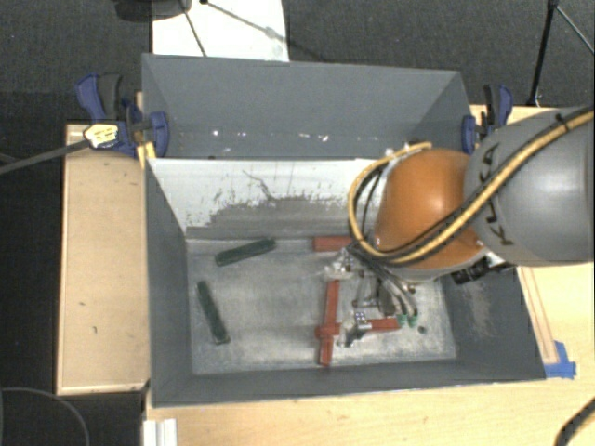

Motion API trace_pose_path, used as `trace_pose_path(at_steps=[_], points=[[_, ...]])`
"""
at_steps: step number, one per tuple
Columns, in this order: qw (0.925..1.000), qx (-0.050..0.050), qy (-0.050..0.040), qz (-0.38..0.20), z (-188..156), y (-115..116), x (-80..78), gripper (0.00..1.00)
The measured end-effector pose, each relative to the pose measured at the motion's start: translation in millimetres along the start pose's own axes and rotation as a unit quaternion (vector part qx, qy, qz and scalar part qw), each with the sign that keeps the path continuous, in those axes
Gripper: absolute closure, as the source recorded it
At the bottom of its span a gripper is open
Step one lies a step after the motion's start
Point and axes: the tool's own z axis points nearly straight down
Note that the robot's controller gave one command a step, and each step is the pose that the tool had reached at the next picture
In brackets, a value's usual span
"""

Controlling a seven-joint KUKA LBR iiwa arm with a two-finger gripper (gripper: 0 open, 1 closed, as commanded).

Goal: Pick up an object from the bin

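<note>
Grey metal bin with a scuffed floor, seen from above. Camera view: gripper low over the floor right of centre, beneath the orange wrist cover; whether it is wide, narrow or holding cannot be told. Long red-brown stick just left of it, lying front to back. Short red piece right beside it. Rear green stick and left green stick well apart from it
</note>
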Motion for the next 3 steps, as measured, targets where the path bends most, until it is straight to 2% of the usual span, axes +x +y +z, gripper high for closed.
trace_pose_path(at_steps=[1,2,3], points=[[0.9988,0.000,-0.0119,-0.048,52,-17,-22.2,1.00],[0.9988,0.000,-0.0118,-0.047,52,-17,-22.2,1.00],[0.9982,0.000,-0.0033,-0.060,-123,2,-41.6,1.00]])
